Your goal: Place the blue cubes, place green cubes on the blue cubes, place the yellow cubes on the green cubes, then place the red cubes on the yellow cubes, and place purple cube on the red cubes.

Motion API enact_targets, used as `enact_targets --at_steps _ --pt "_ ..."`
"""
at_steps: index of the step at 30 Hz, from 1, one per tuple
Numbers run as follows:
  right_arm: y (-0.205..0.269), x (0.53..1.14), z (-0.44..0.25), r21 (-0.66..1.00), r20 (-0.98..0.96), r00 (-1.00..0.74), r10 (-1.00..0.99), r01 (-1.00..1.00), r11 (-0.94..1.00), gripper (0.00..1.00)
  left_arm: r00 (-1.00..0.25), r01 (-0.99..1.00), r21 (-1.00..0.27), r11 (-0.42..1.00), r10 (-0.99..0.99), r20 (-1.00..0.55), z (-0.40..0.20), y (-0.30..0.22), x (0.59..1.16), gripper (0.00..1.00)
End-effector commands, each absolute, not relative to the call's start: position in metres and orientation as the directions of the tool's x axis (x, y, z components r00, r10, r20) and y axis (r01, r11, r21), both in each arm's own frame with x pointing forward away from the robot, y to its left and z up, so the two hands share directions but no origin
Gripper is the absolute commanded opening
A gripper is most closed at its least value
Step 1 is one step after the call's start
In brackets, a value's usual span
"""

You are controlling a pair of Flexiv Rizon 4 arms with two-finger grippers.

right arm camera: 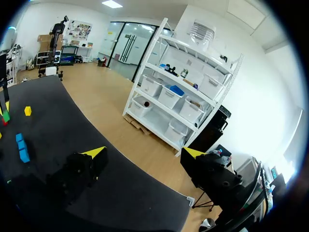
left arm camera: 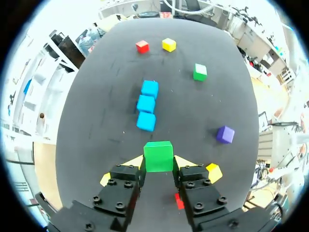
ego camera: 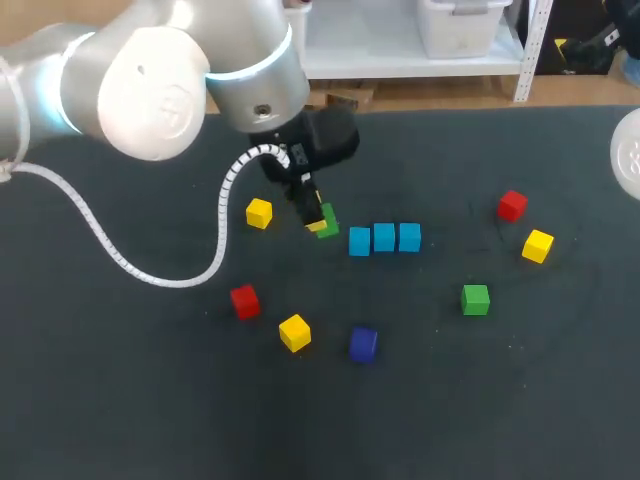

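Left gripper (left arm camera: 159, 163) clamped on the green cube (left arm camera: 158, 153), blue cubes (left arm camera: 147, 104) lined up just ahead. It should centre it squarely over the nearest one and lower gently. Right gripper (right arm camera: 145, 153) spread apart, empty.

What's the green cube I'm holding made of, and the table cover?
The green cube looks like painted wood or hard plastic: crisp edges, flat matte faces, no dent in the left gripper. The table cover looks like dark matte cloth or felt, no glare.
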State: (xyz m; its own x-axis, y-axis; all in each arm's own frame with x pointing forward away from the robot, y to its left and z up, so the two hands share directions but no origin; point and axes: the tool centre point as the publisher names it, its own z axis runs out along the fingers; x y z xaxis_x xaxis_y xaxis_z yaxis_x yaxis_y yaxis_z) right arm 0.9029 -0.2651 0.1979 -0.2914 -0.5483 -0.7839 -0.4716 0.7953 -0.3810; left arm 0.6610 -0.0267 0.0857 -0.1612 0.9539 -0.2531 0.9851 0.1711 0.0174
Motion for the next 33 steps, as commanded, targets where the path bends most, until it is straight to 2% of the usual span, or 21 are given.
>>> enact_targets --at_steps 1,28,30,31,33 --pt "-0.264 0.902 0.199 -0.382 -0.783 -0.294 -0.548 -0.469 0.797 1.00 -0.182 0.981 0.016 0.194 0.942 -0.282 0.086 -0.019 0.657 0.00" --pt "-0.264 0.902 0.199 -0.382 -0.783 -0.294 -0.548 -0.469 0.797 1.00 -0.207 0.976 0.008 0.218 0.934 -0.290 0.086 -0.011 0.653 0.00" --pt "-0.264 0.902 0.199 -0.382 -0.783 -0.294 -0.548 -0.469 0.797 1.00 -0.132 0.991 -0.036 0.127 0.970 -0.204 0.084 -0.019 0.655 0.00" --pt "-0.264 0.902 0.199 -0.382 -0.783 -0.294 -0.548 -0.469 0.797 1.00 -0.126 0.992 -0.040 0.120 0.969 -0.215 0.084 -0.021 0.655 0.00" --pt "-0.264 0.902 0.199 -0.382 -0.783 -0.294 -0.548 -0.469 0.797 1.00 -0.079 0.996 -0.058 0.072 0.987 -0.142 0.082 -0.029 0.654 0.00"
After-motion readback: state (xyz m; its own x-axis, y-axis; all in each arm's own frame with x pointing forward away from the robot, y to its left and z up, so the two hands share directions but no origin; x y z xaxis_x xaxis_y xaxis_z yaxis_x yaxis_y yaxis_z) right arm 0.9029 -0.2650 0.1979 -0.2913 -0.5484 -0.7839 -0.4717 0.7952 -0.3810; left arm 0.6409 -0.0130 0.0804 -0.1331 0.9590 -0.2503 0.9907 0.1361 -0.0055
